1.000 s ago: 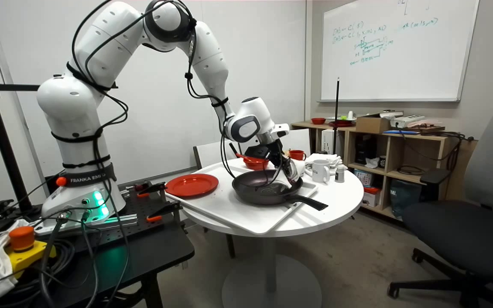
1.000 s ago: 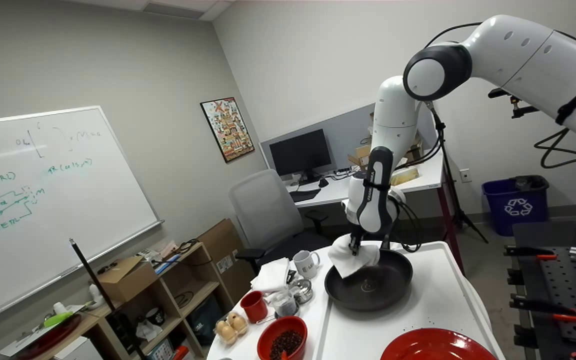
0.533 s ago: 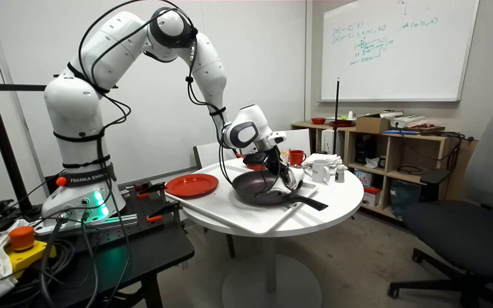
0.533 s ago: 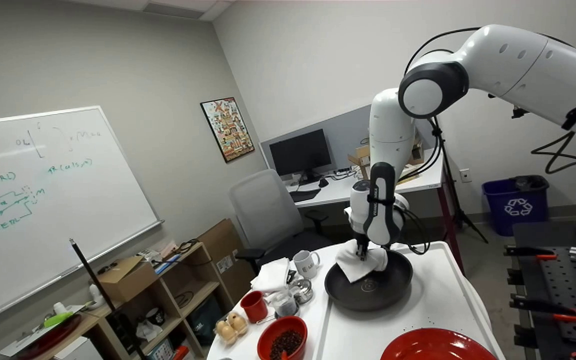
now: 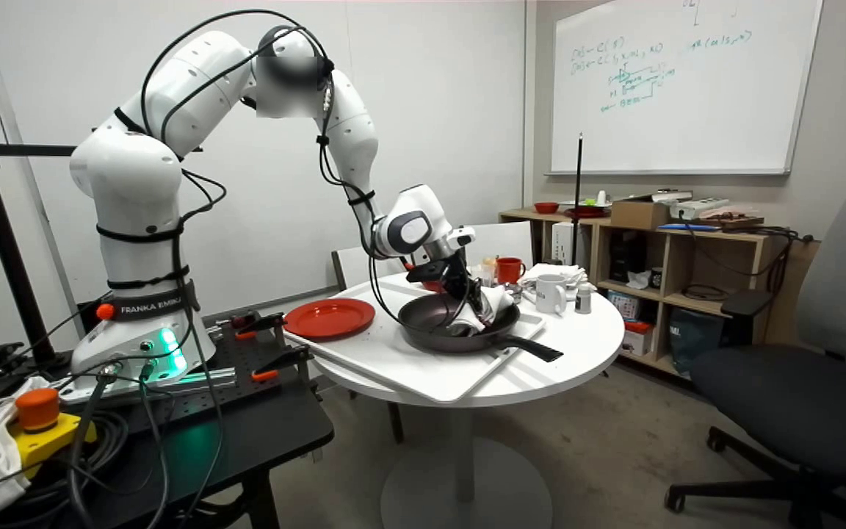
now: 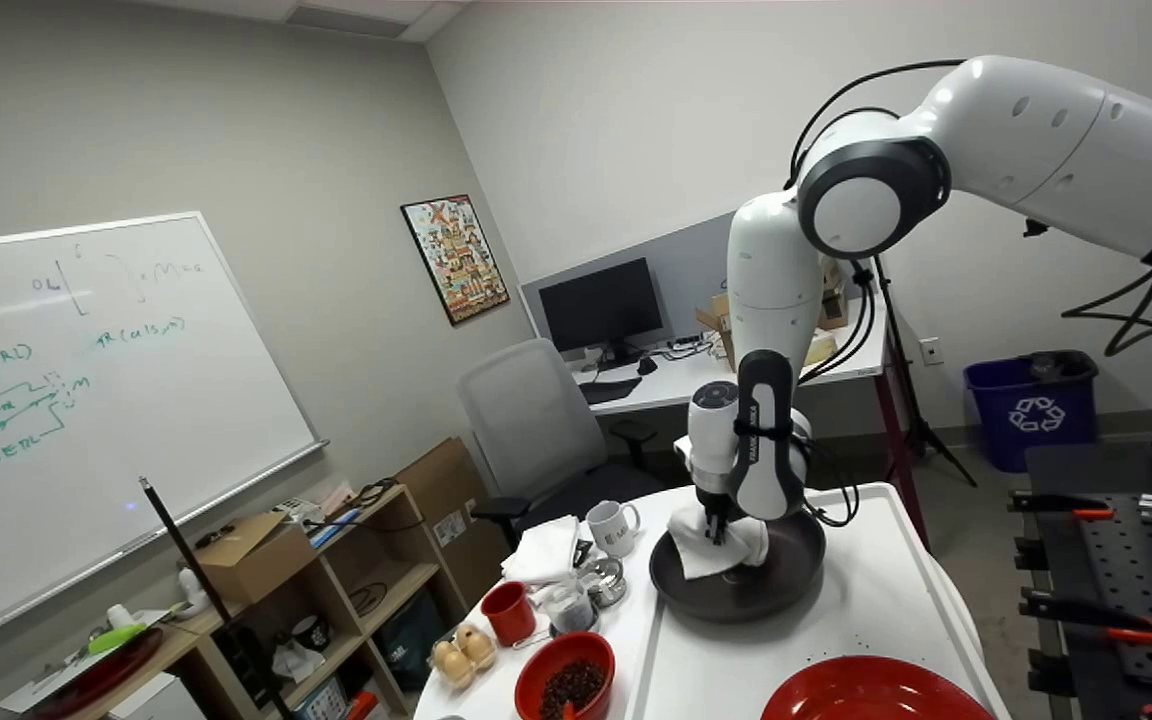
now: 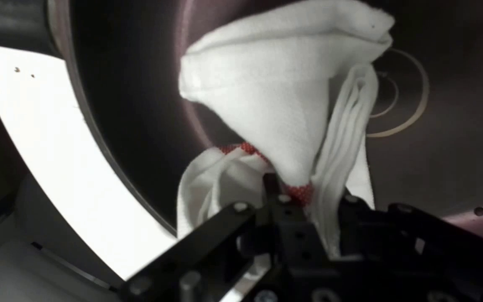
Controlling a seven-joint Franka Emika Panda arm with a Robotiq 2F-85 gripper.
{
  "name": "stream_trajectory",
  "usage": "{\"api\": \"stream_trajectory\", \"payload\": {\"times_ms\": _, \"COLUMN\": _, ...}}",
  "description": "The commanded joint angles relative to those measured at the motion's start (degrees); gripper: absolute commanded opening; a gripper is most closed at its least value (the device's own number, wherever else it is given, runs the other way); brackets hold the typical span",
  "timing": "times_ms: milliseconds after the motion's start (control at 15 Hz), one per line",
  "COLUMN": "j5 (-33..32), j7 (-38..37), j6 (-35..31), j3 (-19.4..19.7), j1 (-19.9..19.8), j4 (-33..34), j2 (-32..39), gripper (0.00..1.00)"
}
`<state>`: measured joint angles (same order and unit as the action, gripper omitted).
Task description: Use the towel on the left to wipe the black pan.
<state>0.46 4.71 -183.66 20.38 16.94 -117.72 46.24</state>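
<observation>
Two fingers (image 7: 294,228) gripping white towel (image 7: 283,71): folds pinched between them, remainder bunched inside black pan (image 7: 438,167).

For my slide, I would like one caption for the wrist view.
Gripper holding a folded white towel over the black pan, the pan handle showing at upper left.

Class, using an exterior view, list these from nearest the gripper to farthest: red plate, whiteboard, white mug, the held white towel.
1. White towel: held in the gripper, over the black pan.
2. White mug: picture left of the pan.
3. Red plate: lower right, partly cropped.
4. Whiteboard: on the wall, far left.
</observation>
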Motion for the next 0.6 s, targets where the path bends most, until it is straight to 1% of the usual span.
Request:
{"api": "stream_trajectory", "payload": {"times_ms": 0, "j5": -1.68, "j7": -1.51, "j6": -0.94, "j3": 0.65, "j1": 1.87, "j4": 0.24, "j2": 1.0, "gripper": 0.04}}
{"api": "stream_trajectory", "payload": {"times_ms": 133, "j5": -1.94, "j7": -1.25, "j6": -1.03, "j3": 0.13, "j1": 1.95, "j4": -0.01, "j2": 0.92, "gripper": 0.04}}
{"api": "stream_trajectory", "payload": {"times_ms": 533, "j5": -3.15, "j7": -0.54, "j6": -1.33, "j3": -2.46, "j1": 0.46, "j4": -0.77, "j2": -0.13, "gripper": 0.04}}
